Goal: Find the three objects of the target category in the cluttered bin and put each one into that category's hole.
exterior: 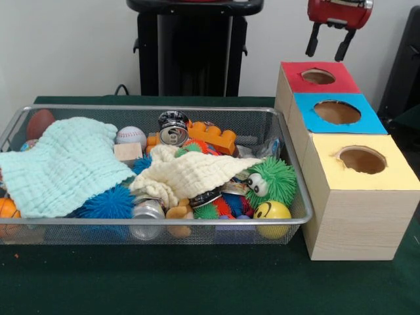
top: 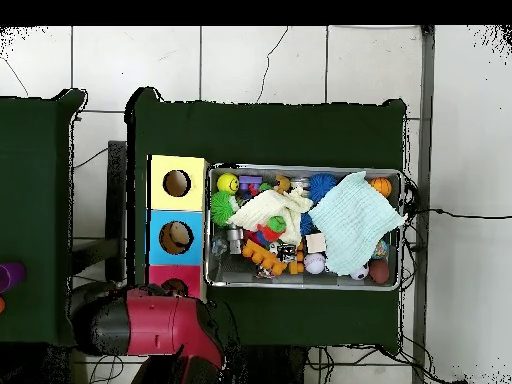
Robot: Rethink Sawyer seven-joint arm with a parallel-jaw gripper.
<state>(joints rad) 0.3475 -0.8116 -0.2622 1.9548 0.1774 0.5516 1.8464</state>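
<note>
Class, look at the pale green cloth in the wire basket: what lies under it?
Under the pale green waffle cloth a spiky blue ball and an orange ball poke out at its front edge, inside the silver wire mesh bin. Whatever lies beneath its middle is covered and cannot be seen.

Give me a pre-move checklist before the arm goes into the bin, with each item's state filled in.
1. End effector open, holding nothing: ok.
2. End effector above the red-topped box, not yet over the bin: not ok.
3. Holes in the red, blue and yellow tops unobstructed: ok.
4. Bin contents exposed: not ok; mint cloth and cream cloth cover much.
5. Target category known: cannot tell.
6. Bin flat on table: ok.
</note>
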